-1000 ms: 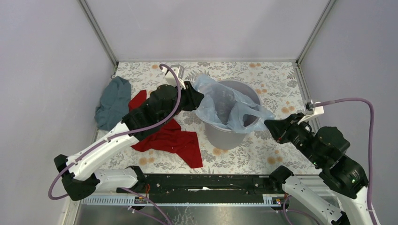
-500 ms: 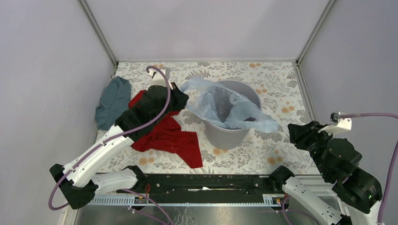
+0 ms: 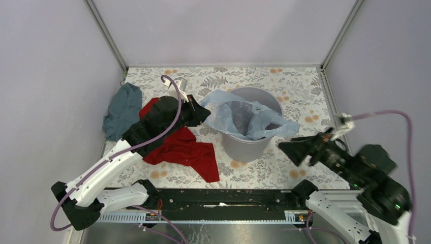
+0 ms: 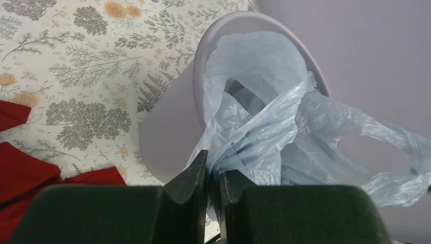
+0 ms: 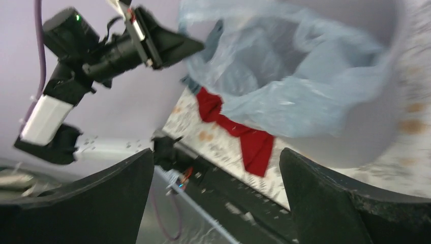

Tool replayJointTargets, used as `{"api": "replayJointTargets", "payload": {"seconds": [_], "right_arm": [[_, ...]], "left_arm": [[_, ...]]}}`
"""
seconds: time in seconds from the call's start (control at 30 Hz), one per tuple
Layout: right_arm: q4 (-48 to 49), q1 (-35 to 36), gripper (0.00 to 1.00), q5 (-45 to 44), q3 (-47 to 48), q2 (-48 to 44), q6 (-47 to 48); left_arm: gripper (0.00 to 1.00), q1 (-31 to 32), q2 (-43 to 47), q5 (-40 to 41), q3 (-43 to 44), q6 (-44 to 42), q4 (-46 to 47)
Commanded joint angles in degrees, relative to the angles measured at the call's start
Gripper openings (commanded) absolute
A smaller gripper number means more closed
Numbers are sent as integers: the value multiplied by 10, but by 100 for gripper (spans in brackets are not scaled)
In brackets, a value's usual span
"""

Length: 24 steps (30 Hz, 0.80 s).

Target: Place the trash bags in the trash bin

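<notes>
The light grey trash bin (image 3: 247,148) stands upright mid-table, with the pale blue trash bag (image 3: 243,115) draped in its mouth and spilling over the rim on both sides. My left gripper (image 3: 203,113) is at the bin's left rim. In the left wrist view it (image 4: 212,170) is shut on a bunched fold of the bag (image 4: 264,127), beside the bin's wall (image 4: 167,137). My right gripper (image 3: 288,150) hovers just right of the bin, apart from the bag. Its jaws (image 5: 216,155) stand wide open and empty, facing the bag (image 5: 284,66) and bin (image 5: 366,132).
A red cloth (image 3: 184,148) lies left of the bin under my left arm, and a teal-grey cloth (image 3: 122,109) lies by the left wall. Enclosure walls bound the floral tabletop (image 3: 297,91). The black mounting rail (image 3: 223,198) runs along the near edge.
My right gripper let go of the bag's right handle, opened wide, drew back, then swung toward the bin's right side. My left gripper pulled its edge of the bag leftward and stays shut.
</notes>
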<state>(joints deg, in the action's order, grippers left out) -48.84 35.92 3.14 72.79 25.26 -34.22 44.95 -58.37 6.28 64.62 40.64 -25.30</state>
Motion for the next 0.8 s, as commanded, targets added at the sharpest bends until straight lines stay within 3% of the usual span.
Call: {"api": "replayJointTargets", "payload": {"seconds": [0.0, 0.13, 0.23, 0.37, 0.47, 0.57, 0.67, 0.77], "right_arm": [[133, -1, 100, 166, -85, 44, -89], [156, -1, 100, 120, -85, 85, -93], [137, -1, 99, 26, -88, 112, -125], [122, -2, 82, -80, -93, 123, -154], [132, -1, 79, -109, -110, 127, -153], [162, -1, 44, -92, -140, 127, -156], [179, -1, 31, -73, -140, 130, -141], [143, -1, 18, -106, -97, 119, -97]], "left_arm": [[14, 0, 8, -23, 7, 7, 41], [14, 0, 8, -32, 7, 14, 44], [14, -1, 2, -36, 12, 14, 47], [14, 0, -2, -35, 11, 16, 53], [14, 0, -3, -36, 10, 17, 57], [14, 0, -6, -39, 15, 17, 59], [13, -1, -7, -44, 25, 16, 58], [11, 0, -5, -31, 38, 0, 40]]}}
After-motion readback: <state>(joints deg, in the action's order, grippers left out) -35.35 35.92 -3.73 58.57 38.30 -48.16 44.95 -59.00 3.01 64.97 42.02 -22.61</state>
